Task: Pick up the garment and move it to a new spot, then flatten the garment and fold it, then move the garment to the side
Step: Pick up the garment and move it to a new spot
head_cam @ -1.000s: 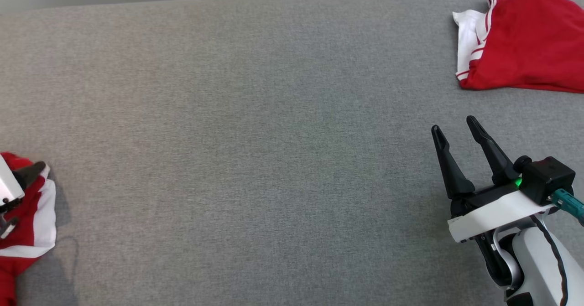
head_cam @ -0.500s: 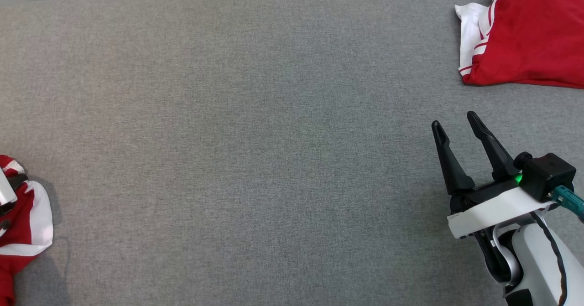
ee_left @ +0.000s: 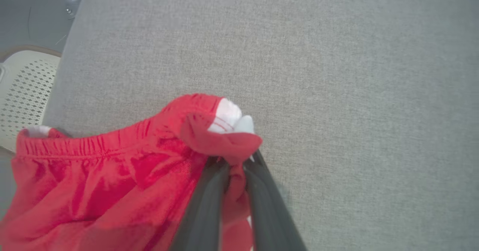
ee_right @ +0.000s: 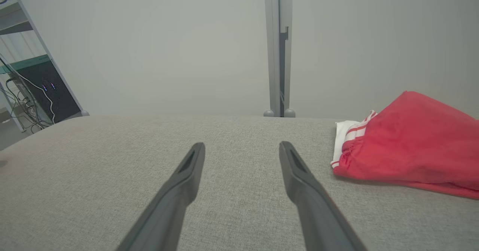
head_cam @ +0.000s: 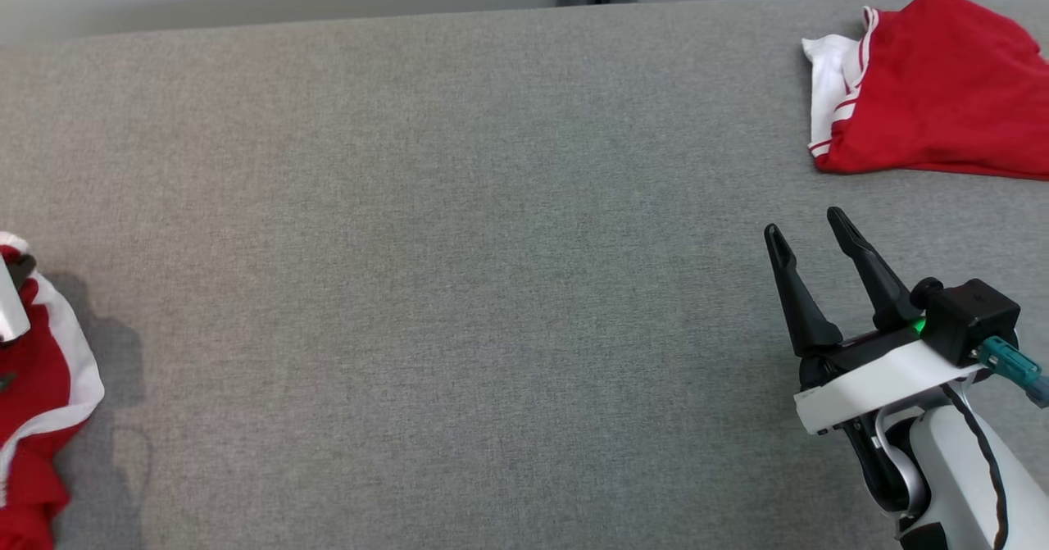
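Head view: the garment, red with white trim, hung bunched at the left edge of the grey surface, partly cut off by the frame. The shadow beside it suggested it was raised clear of the surface there. The right gripper stood near the right edge, fingers well apart with nothing between them. A second red garment lay in the far-right corner, well apart from both. Left wrist view: the left gripper was clamped on a fold of the garment close to its gathered elastic waistband. Its fingers were nearly together with red cloth pinched between them, and the rest of the cloth drooped to one side. Right wrist view: the right gripper's fingers pointed across bare surface towards the far edge, with the second red garment off to one side. Assessment: the cloth appeared light, thin and limp. It looked unlikely to slip from a firm pinch but sure to sag and crumple. The waistband or a hemmed corner would be the soundest holds for spreading it flat.
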